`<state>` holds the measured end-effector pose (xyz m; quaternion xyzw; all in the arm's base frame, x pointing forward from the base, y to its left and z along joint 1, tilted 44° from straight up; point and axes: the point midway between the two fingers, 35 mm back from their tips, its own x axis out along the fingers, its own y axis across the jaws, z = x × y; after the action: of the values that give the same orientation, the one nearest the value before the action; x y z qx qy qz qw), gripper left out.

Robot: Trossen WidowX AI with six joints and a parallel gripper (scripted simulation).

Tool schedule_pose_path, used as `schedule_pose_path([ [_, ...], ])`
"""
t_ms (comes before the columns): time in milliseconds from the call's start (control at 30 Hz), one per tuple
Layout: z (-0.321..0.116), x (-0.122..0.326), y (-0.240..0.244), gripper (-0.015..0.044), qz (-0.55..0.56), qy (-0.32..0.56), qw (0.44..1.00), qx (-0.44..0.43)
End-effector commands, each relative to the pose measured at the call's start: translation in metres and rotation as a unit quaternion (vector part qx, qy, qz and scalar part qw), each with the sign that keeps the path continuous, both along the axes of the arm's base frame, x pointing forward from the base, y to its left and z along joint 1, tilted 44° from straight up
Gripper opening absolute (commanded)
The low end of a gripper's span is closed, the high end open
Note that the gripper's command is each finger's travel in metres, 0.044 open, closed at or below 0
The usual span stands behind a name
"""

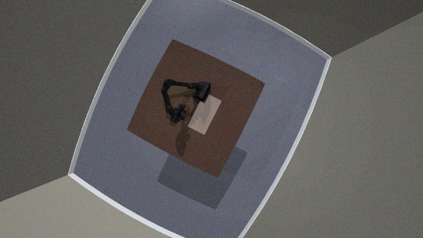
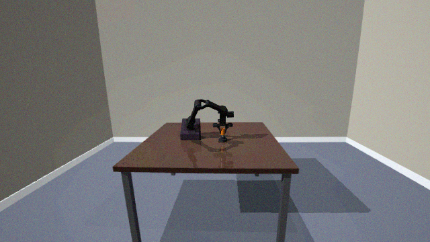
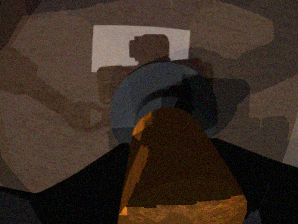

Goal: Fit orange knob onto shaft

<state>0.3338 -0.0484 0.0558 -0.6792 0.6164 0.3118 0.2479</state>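
Observation:
The orange knob is held upright between the fingers of my gripper, which is shut on it. The dark round pedestal stands on the table directly below the knob. In the exterior view a small pale bit of the shaft shows between the knob and the pedestal. In the wrist view the knob covers part of the pedestal and hides the shaft. The hole under the knob and the two flat sides are not visible. In the top view the arm hides the knob and pedestal.
The brown table carries the arm's dark purple base. A flat white rectangle lies beside the base and near the pedestal. Arm shadows fall across the table.

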Motion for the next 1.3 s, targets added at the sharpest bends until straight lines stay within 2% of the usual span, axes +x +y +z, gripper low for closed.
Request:
schedule_pose_path([
  [0,-0.0002,0.0024,-0.0013,0.0000,0.002,-0.001,1.000,-0.002],
  [1267,-0.0077,0.0015,-0.0080,0.0000,0.000,-0.003,1.000,-0.002],
])
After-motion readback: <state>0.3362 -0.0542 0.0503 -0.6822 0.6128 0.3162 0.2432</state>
